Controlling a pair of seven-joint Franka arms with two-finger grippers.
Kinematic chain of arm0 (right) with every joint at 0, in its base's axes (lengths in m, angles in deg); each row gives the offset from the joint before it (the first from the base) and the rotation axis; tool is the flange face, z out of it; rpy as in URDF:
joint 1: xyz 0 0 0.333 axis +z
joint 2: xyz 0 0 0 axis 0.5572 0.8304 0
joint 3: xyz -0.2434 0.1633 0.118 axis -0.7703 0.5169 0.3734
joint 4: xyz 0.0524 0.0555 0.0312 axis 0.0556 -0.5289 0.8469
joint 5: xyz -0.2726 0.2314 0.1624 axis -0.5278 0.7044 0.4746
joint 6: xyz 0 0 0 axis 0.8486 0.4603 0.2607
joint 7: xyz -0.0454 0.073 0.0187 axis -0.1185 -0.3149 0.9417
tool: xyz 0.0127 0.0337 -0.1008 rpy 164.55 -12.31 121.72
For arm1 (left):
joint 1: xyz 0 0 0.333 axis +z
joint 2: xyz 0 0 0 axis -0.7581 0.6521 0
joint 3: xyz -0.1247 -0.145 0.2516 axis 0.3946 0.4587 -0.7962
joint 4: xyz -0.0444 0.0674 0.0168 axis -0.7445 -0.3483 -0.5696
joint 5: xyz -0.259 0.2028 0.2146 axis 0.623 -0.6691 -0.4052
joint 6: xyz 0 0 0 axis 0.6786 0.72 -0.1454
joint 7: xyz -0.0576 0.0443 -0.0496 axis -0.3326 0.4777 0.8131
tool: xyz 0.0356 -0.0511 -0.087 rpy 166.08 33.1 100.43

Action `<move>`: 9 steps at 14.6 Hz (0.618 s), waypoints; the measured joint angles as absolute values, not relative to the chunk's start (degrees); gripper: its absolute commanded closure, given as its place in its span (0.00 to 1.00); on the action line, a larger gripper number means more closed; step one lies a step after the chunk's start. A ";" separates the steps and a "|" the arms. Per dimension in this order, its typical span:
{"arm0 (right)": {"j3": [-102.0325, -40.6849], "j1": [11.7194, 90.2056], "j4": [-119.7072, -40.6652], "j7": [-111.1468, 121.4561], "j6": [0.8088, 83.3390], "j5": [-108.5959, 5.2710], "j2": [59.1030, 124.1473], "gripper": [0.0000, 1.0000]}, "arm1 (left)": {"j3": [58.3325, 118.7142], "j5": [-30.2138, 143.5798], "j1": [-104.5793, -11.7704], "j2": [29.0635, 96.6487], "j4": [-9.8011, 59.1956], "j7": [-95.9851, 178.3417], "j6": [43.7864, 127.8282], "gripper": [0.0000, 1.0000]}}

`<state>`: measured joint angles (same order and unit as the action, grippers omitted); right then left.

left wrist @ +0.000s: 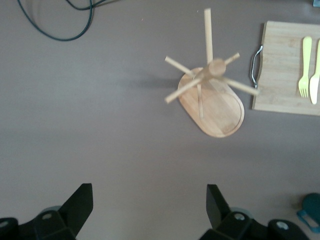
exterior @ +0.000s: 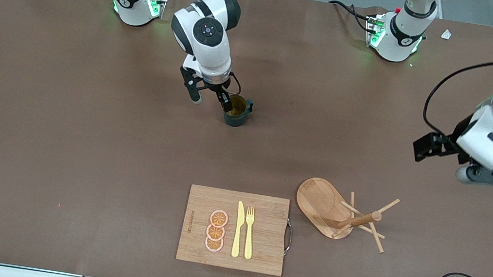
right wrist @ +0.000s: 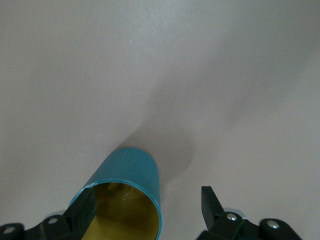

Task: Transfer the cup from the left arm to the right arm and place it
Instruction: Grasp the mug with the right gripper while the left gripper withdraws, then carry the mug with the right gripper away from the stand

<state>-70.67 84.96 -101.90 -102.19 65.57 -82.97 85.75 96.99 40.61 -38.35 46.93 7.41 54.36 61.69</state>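
Brown paper covers the surface (exterior: 55, 139). Near its middle stands the cup (exterior: 237, 110), upright, handle toward the left arm's end. The right gripper (exterior: 209, 99) is low at the cup with its fingers spread: one finger (right wrist: 80, 212) sits at the rim over the orange-brown inside, the other (right wrist: 212, 205) clear of the wall, so nothing is clamped. The left gripper (left wrist: 150, 210) moves through the air over bare surface at the left arm's end, fingers spread and holding nothing. Nearer the front camera lie a board (exterior: 258, 253) with knife (exterior: 238, 229), fork (exterior: 249, 232) and three orange slices (exterior: 216, 231), and beside it a peg stand (exterior: 321, 207).
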 measured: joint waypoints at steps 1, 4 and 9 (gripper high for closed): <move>-70.66 85.64 -101.84 -102.66 66.26 -82.97 86.45 0.22 | 96.99 40.94 -38.16 45.05 9.25 53.60 61.61 0.00; -70.66 87.58 -101.71 -102.87 66.99 -83.02 88.02 0.91 | 96.49 42.44 -36.74 42.59 11.47 47.34 61.40 0.00; -70.99 88.09 -101.43 -97.95 67.09 -83.11 88.63 1.00 | 96.00 44.11 -33.73 42.32 11.20 43.10 60.66 0.00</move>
<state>-70.99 88.09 -101.43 -97.95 67.09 -83.11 88.63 96.00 44.11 -33.73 42.32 11.20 43.10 60.66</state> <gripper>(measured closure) 0.749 0.000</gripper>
